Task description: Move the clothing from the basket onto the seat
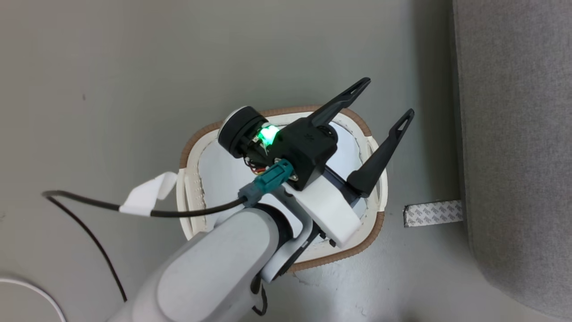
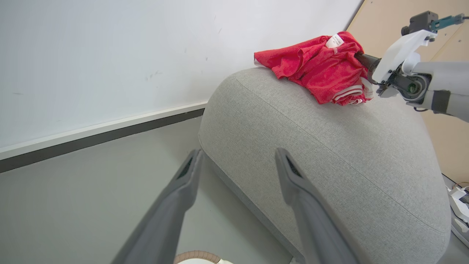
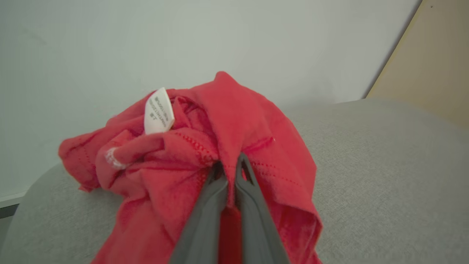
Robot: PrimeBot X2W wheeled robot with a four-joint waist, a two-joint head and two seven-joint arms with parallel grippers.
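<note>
The clothing (image 3: 227,146) lies bunched on top of the seat (image 2: 329,154), toward one rounded end, with its white label (image 3: 158,112) uppermost. It seems to rest there, though one fold is raised. The right gripper (image 3: 231,172) has its jaws pinched almost together on that fold. Beside the seat, the left gripper (image 1: 389,96) hangs over the basket (image 1: 196,138), jaws spread wide and holding nothing.
</note>
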